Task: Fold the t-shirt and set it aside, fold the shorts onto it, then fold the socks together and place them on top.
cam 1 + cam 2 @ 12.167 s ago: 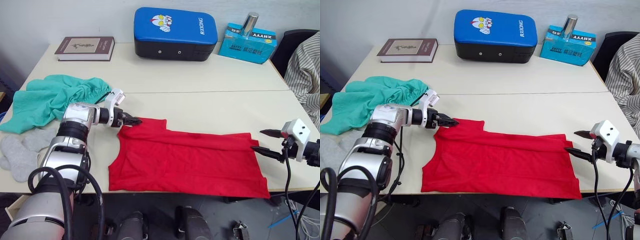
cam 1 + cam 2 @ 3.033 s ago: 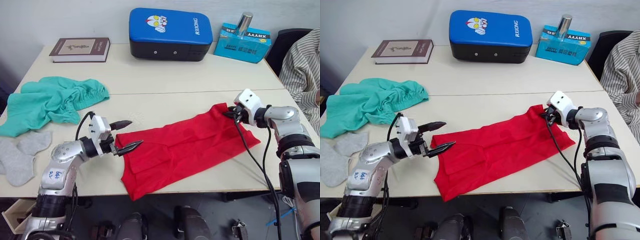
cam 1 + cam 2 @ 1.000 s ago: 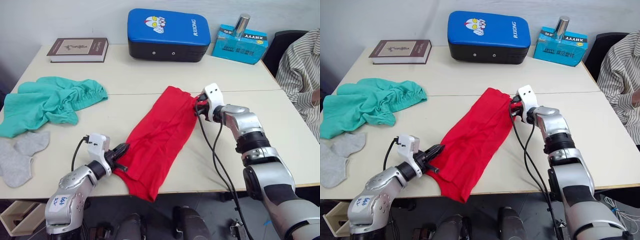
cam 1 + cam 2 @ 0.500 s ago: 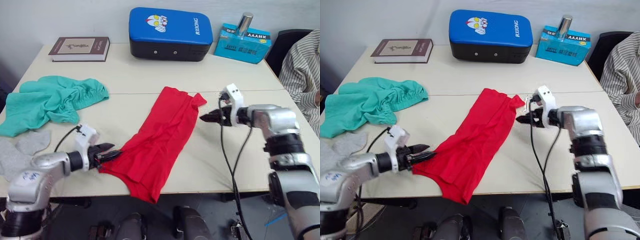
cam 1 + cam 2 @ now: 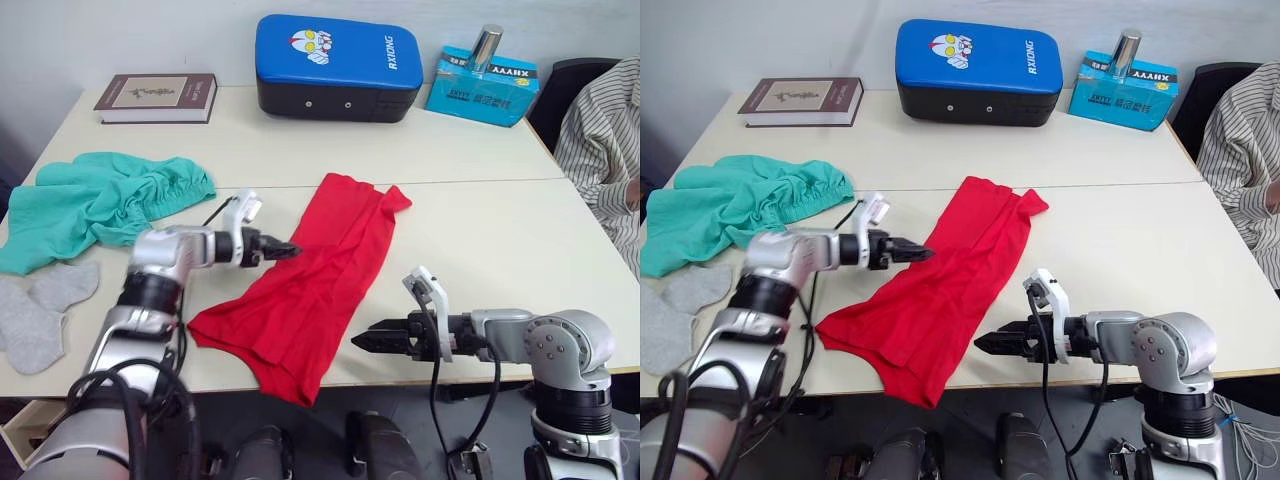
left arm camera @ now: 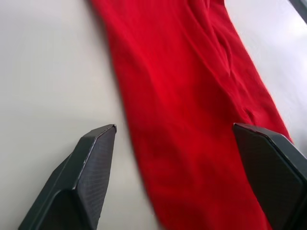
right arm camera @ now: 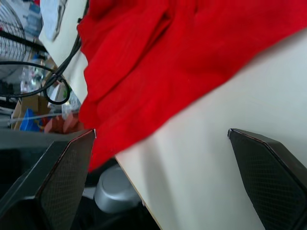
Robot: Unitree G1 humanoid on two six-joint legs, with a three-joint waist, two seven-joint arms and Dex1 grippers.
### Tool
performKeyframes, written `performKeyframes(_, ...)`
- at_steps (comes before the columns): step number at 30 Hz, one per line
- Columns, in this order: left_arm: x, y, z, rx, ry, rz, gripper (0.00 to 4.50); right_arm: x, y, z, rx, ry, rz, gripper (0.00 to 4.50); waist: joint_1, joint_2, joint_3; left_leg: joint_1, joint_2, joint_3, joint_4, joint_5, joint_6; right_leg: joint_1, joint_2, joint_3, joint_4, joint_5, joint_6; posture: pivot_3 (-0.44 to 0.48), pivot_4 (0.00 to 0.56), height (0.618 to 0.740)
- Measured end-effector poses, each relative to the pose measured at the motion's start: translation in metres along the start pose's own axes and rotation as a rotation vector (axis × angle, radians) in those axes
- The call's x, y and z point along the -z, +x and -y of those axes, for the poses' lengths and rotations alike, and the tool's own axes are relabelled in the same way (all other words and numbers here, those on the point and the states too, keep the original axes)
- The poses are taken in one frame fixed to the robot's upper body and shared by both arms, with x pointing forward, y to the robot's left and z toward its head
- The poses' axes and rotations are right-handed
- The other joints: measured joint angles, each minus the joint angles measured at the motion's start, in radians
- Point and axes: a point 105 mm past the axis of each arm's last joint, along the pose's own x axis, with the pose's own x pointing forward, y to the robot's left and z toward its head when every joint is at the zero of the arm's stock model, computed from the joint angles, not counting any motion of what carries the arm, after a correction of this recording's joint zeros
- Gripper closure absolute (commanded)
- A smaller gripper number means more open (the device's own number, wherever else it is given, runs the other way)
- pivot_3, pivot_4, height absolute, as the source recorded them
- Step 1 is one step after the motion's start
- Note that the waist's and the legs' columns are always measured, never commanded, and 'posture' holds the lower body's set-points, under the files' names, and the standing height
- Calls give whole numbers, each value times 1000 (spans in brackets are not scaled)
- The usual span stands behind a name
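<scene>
The red t-shirt (image 5: 320, 280) lies in a long narrow strip, slanting from the table's middle to the front edge, where its lower end hangs over a little. My left gripper (image 5: 288, 250) is at the strip's left edge, about halfway along it. In the left wrist view it stands open over the red cloth (image 6: 192, 96). My right gripper (image 5: 365, 342) is open near the front edge, just right of the shirt's lower end and not touching it. The teal shorts (image 5: 100, 200) lie bunched at the far left. The grey socks (image 5: 35, 310) lie in front of them.
At the back of the table (image 5: 500, 230) stand a book (image 5: 155, 97), a blue pad (image 5: 335, 55) and a teal box (image 5: 480, 85) with a metal can (image 5: 485, 45) on it. A person in a striped shirt (image 5: 600, 130) sits at the right.
My left gripper went from the shirt's lower left corner up to its left edge. My right gripper went from the shirt's far corner to the front edge. The shirt has been turned from lying along the front edge to a slant.
</scene>
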Motion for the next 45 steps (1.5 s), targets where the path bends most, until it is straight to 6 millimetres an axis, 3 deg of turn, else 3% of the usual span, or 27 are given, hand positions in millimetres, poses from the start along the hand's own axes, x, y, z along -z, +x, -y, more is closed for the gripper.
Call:
performKeyframes(6, -7, 20, 2, 2, 3, -16, 443, 3, 21, -11, -31, 31, 18, 0, 1, -1, -3, 1, 1, 0, -1, 0, -1, 0, 0, -1, 1, 0, 0, 0, 150, 740)
performKeyframes(9, -7, 25, 3, 5, -8, -15, 407, 4, 32, -16, -48, 64, 21, 616, 1, -4, -6, 1, 1, -1, -1, 0, -1, 1, 0, -1, 1, 0, 0, 0, 150, 740)
performKeyframes(13, -6, 31, 4, 3, -28, -2, 1348, 10, 47, -17, -45, 103, -3, 1991, 1, -5, -10, 1, 1, -1, -1, 0, 0, 1, -1, -1, 0, 0, -1, 0, 150, 740)
performKeyframes(20, -4, 37, -1, -44, 4, 27, 3551, 16, 57, -22, -71, 118, -49, 4465, 1, -9, -12, 0, 1, -1, -2, 0, 0, 1, -1, -1, 1, 0, 0, 0, 150, 740)
performKeyframes(23, 1, 42, 2, -26, -12, 28, 4479, 14, 58, -22, -64, 119, -45, 4500, 0, -12, -13, 0, 1, -1, -1, -1, 0, 1, -2, -2, 0, 0, 0, 0, 150, 740)
performKeyframes(29, 6, 41, -1, -11, -81, 87, 4479, 11, 52, -18, -58, 119, -48, 4500, 0, -11, -13, 0, 1, -2, -2, -1, 0, 1, -3, -2, 0, 0, -1, 0, 150, 740)
performKeyframes(36, 12, 14, -15, -62, -103, 170, 4479, 7, 0, 19, 103, 103, -77, 4500, -4, -10, -11, 0, 0, -1, -2, -2, 1, 0, -5, -1, -1, 0, 0, 0, 150, 740)
performKeyframes(42, 33, -17, -12, -174, -88, 236, 4479, -11, -38, 31, 161, 68, -69, 4500, -1, -6, -9, 0, 2, 0, -3, -1, 0, 0, -1, 6, -2, 0, 0, 0, 150, 740)
performKeyframes(45, 42, -29, -9, -218, -130, 270, 4479, -13, -47, 40, 191, 62, -74, 4500, 3, -7, -8, 0, 2, 0, -2, -1, 1, 0, -2, 7, -3, 0, 0, 0, 150, 740)
